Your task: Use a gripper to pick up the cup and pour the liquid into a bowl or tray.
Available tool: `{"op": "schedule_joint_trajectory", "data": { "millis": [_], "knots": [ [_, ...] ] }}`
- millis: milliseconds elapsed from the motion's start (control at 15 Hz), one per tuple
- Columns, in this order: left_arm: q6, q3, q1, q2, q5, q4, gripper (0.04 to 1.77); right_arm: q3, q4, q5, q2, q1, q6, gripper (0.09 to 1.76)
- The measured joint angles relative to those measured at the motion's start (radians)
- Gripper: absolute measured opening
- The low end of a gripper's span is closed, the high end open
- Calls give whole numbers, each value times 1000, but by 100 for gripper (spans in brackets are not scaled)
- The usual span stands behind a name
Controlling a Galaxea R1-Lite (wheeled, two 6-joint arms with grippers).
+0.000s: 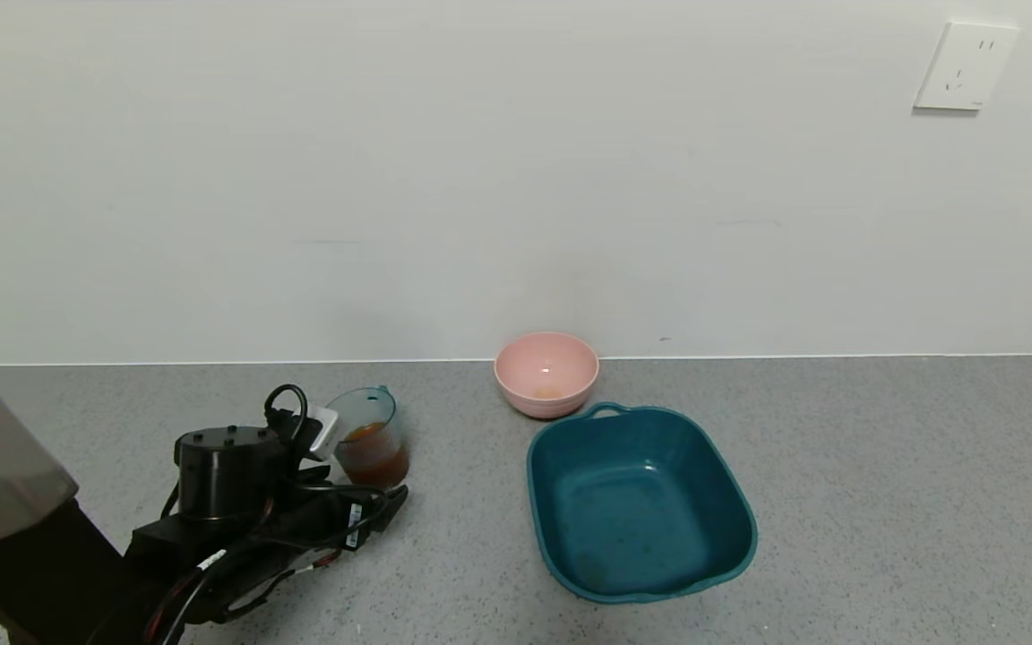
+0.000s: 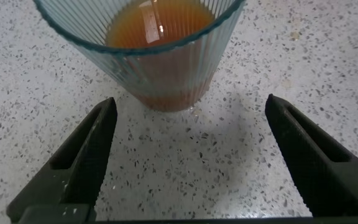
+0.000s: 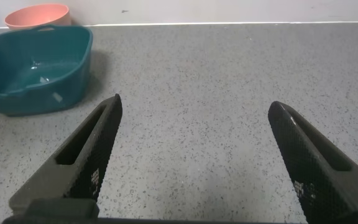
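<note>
On the grey counter the left gripper [image 2: 190, 134], fingers spread wide, sits low just short of the cup [image 1: 370, 436] of liquid [image 2: 157, 25]; it should straddle the cup squarely before closing gently.

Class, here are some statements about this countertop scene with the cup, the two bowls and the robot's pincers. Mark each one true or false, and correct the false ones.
1. The cup holds brown-orange liquid. True.
2. The left pincer is closed on the cup. False: it is open, with the cup standing just beyond its fingertips.
3. The pink bowl sits inside the teal basin. False: it stands behind the basin, near the wall.
4. The right pincer is open and holds nothing. True.
5. The cup lies tipped over. False: it stands upright.
</note>
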Motion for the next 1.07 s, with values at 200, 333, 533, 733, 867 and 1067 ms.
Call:
{"op": "schedule_joint_trajectory", "data": {
  "millis": [200, 333, 533, 733, 867, 1067],
  "knots": [
    [0, -23, 7, 26, 0, -2, 172, 0, 0, 0, 0, 0, 0, 171],
    [0, -39, 12, 36, 0, -3, 172, 0, 0, 0, 0, 0, 0, 171],
    [2, -63, 20, 41, 0, -2, 172, 0, 0, -1, 0, 0, 0, 171],
    [5, -91, 20, 50, 0, 5, 172, 0, 0, 0, 0, 0, 0, 171],
    [5, -114, 21, 54, -1, 13, 172, 0, 0, 0, 0, 0, 0, 171],
    [5, -152, 26, 68, -1, 15, 172, 0, 0, 0, 0, 0, 0, 171]
  ]
}}
